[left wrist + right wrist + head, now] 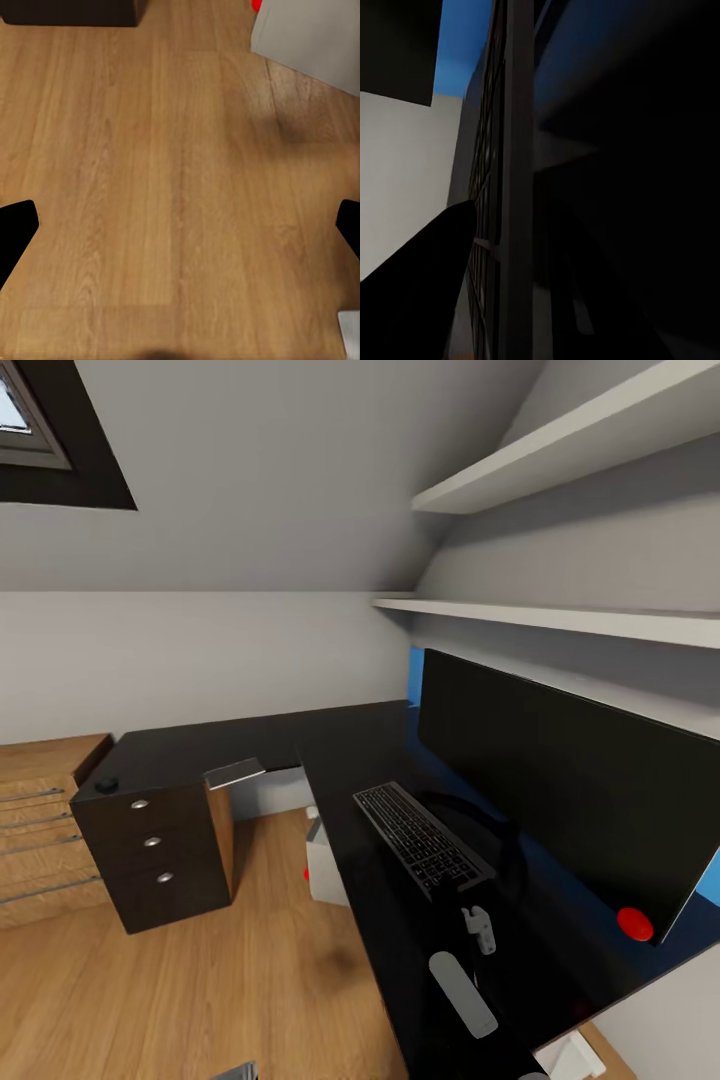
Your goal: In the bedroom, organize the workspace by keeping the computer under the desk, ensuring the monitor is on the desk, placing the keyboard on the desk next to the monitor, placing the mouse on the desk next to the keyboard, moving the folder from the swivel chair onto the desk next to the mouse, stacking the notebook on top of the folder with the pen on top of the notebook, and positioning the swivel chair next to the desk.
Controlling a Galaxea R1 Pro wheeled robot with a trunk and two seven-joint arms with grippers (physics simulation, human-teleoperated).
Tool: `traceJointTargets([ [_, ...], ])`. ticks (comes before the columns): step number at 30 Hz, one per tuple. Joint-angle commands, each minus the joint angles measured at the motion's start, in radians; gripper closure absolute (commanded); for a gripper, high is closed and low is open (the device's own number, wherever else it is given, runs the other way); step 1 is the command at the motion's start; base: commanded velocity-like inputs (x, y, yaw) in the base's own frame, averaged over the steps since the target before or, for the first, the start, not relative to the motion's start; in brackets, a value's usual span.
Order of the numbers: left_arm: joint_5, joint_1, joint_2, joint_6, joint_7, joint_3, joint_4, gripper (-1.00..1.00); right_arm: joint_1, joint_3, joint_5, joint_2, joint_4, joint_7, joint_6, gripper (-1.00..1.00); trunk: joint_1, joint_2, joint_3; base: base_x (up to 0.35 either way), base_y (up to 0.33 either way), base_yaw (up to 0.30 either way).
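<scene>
On the desk (340, 750), which is the large black L-shaped one, the keyboard (422, 838) lies just in front of the monitor (560, 790), and the wide black screen stands along the far edge of the desk, before a blue wall panel (414, 675). A small red round thing (634, 924) shows at the lower corner of the monitor. The mouse (106, 785) sits at the other end of the desk, above the drawers (155, 845) with silver knobs, well apart from the keyboard. Under the desk, on the wood floor (200, 980), the pale computer (325, 870) stands with its red light visible. A light wood drawer unit (45, 830) is beside the desk's drawer end.

The right gripper (478, 930) is at the near end of the keyboard; if its fingers are apart or together, I cannot tell. In the left wrist view the left gripper (180, 232) has its two black fingertips (15, 229) wide apart over the floor, holding nothing, with the computer (307, 37) near.
</scene>
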Motion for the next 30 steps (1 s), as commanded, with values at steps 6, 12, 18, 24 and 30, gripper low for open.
traceJointTargets([
  [6, 0.010, -0.001, 0.002, -0.007, 0.003, -0.004, -0.001, -1.00, -0.001, 0.002, -0.002, 0.000, -0.002, -0.038, -0.005, 1.00, 0.000, -0.001, -0.001, -0.103, 0.090, 0.000],
  [12, 0.010, -0.001, 0.001, -0.007, 0.003, -0.004, -0.001, -1.00, -0.001, 0.002, -0.002, 0.000, -0.002, -0.045, -0.004, 1.00, 0.000, -0.001, -0.001, -0.009, 0.008, 0.000],
  [18, 0.010, -0.001, 0.002, -0.008, 0.004, -0.002, -0.002, -1.00, -0.001, 0.002, -0.003, 0.000, -0.003, -0.045, -0.005, 1.00, 0.000, -0.001, -0.001, 0.000, -0.002, 0.000],
  [24, 0.010, -0.001, 0.002, -0.010, 0.004, -0.002, -0.003, -1.00, -0.001, 0.002, -0.003, 0.000, -0.004, -0.045, -0.004, 1.00, 0.000, -0.001, -0.001, -0.051, -0.122, 0.000],
  [30, 0.010, -0.001, 0.002, -0.010, 0.004, -0.002, -0.003, -1.00, -0.001, 0.002, -0.003, 0.000, -0.004, -0.045, -0.005, 1.00, 0.000, -0.001, -0.001, -0.011, -0.026, 0.000],
])
